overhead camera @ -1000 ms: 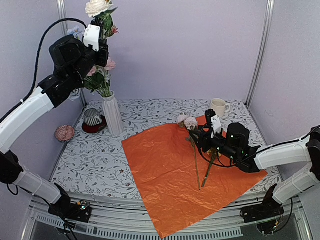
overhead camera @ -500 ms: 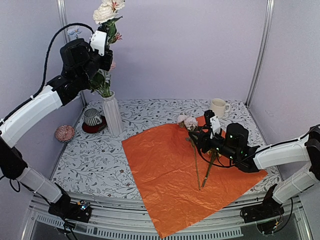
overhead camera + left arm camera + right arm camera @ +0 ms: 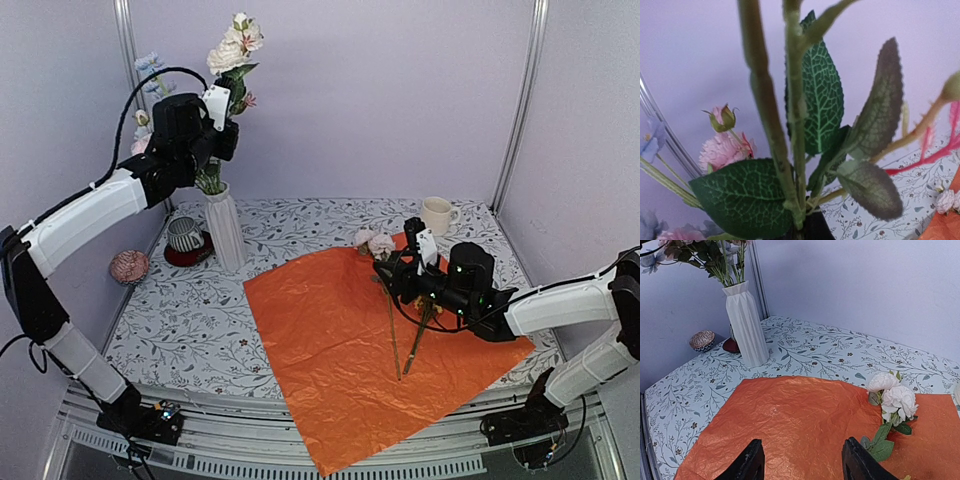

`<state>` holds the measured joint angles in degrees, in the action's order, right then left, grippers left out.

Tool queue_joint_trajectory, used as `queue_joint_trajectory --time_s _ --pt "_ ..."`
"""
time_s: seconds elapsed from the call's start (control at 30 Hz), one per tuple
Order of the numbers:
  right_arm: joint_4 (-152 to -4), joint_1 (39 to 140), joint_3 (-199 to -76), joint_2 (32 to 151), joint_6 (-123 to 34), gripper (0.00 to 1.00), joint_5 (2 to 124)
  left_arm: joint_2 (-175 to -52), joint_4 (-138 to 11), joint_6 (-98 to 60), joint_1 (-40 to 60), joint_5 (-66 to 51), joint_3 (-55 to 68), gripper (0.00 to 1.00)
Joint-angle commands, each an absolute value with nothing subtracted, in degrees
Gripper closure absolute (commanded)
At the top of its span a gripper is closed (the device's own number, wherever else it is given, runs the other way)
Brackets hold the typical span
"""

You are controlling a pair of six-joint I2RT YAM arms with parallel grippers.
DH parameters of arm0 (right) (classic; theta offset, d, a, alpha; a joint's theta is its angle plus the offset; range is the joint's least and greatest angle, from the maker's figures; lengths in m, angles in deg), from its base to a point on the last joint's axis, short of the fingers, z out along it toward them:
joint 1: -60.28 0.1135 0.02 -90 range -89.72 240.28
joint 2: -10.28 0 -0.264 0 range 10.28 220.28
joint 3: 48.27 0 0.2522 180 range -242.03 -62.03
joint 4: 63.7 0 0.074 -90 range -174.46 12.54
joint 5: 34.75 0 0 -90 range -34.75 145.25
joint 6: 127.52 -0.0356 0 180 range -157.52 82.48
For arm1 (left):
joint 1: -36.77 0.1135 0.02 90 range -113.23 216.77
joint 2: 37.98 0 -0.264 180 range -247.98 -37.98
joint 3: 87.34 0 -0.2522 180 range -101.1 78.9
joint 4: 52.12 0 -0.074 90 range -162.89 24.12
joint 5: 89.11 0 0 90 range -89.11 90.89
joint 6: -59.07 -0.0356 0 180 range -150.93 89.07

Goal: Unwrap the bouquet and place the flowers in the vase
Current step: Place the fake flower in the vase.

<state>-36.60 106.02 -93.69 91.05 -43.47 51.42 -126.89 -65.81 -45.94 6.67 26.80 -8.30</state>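
Note:
The bouquet's orange paper [image 3: 330,340] lies spread flat on the table. The white ribbed vase [image 3: 226,232] stands at the back left with several flowers [image 3: 150,70] in it. My left gripper [image 3: 226,138] hangs above its rim, shut on the green stems [image 3: 795,150] of a white-bloomed flower [image 3: 236,50]. Two pale pink flowers [image 3: 377,243] lie on the paper's far edge, their stems [image 3: 394,335] running toward me. My right gripper [image 3: 392,272] hovers over those stems, open and empty. In the right wrist view it [image 3: 802,462] sits just left of these blooms [image 3: 892,396], with the vase [image 3: 746,325] beyond.
A cream mug [image 3: 436,213] stands at the back right. A striped cup on a red saucer [image 3: 184,237] sits just left of the vase, and a small patterned bowl [image 3: 129,266] lies by the left wall. Metal frame posts [image 3: 520,100] rise at the back corners.
My left arm has swung right and down with the white flower, bringing its stems closer over the vase. The right arm has barely moved.

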Motion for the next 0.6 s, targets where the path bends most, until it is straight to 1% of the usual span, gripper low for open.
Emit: queue_joint_trajectory --time_s 0.0,0.23,0.57 --pt "-37.21 105.95 -95.23 91.72 -43.41 0.45 52.69 -129.46 -70.13 -42.16 8.15 25.49 -11.06 1.0" --pt "-37.38 105.93 -95.32 91.75 -43.41 0.45 52.92 -133.22 -77.24 -35.88 10.67 27.17 -15.12 1.0" --pt "-37.56 105.93 -95.36 91.62 -43.43 0.45 53.38 -132.62 -77.79 -31.01 12.78 27.25 -11.92 1.0"
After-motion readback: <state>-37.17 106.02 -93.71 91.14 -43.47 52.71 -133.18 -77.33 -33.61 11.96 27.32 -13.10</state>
